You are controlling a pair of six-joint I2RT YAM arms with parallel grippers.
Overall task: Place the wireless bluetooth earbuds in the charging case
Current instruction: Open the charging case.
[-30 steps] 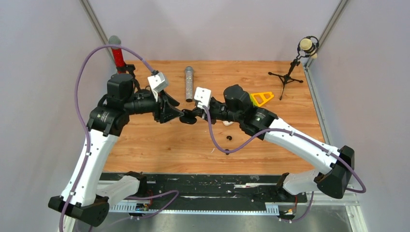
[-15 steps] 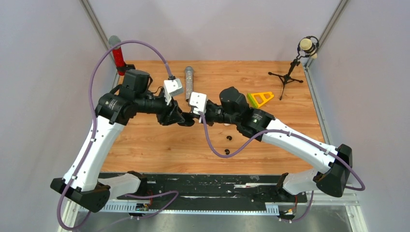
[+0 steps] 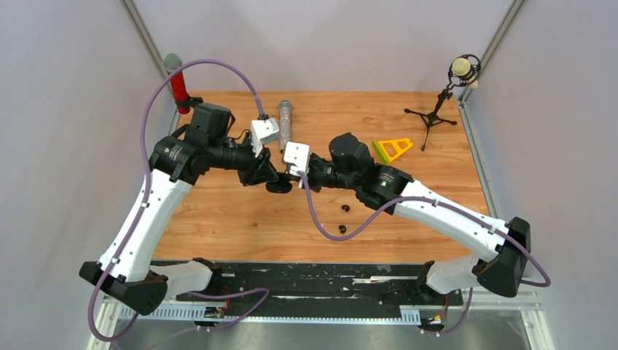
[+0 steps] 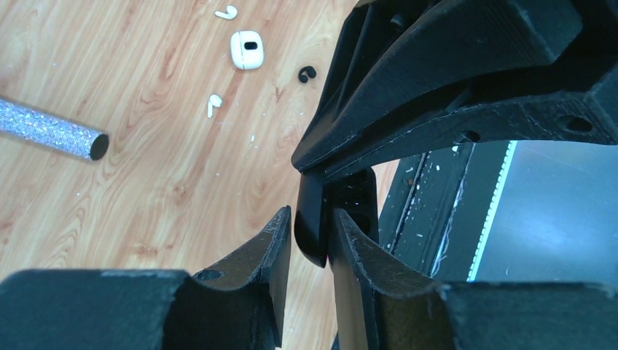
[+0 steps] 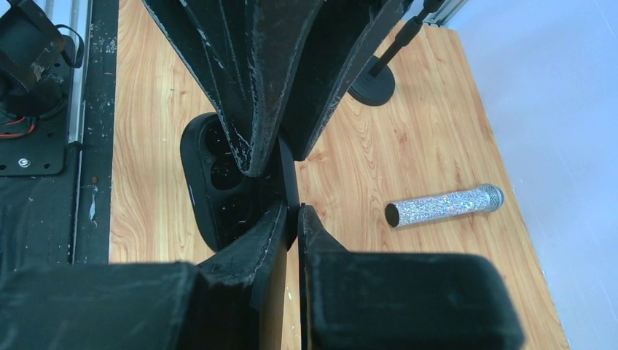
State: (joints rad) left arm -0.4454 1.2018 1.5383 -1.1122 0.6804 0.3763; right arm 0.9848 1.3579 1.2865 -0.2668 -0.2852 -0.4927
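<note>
A black charging case (image 5: pixel 215 175) hangs open above the table, its two wells showing. My right gripper (image 5: pixel 294 209) is shut on its thin lid. My left gripper (image 4: pixel 312 215) straddles an edge of the same case (image 4: pixel 318 226): one pad touches and a sliver of gap shows at the other. Both grippers meet mid-table, the left gripper (image 3: pixel 274 177) and the right gripper (image 3: pixel 293 177). On the wood lie a white charging case (image 4: pixel 247 49), two white earbuds (image 4: pixel 227 12) (image 4: pixel 213 104) and a black earbud (image 4: pixel 307 73). Two black earbuds (image 3: pixel 345 209) (image 3: pixel 342 229) lie below the right arm.
A glittery silver microphone (image 3: pixel 285 120) lies at the back centre, and a red one (image 3: pixel 175 80) stands at the back left corner. A yellow triangular piece (image 3: pixel 392 149) and a small microphone stand (image 3: pixel 436 109) sit at the back right. A black rail (image 3: pixel 306 281) runs along the near edge.
My left gripper has stayed at the case and its jaws have narrowed around the case's edge. The right gripper has shifted slightly left, still holding the lid.
</note>
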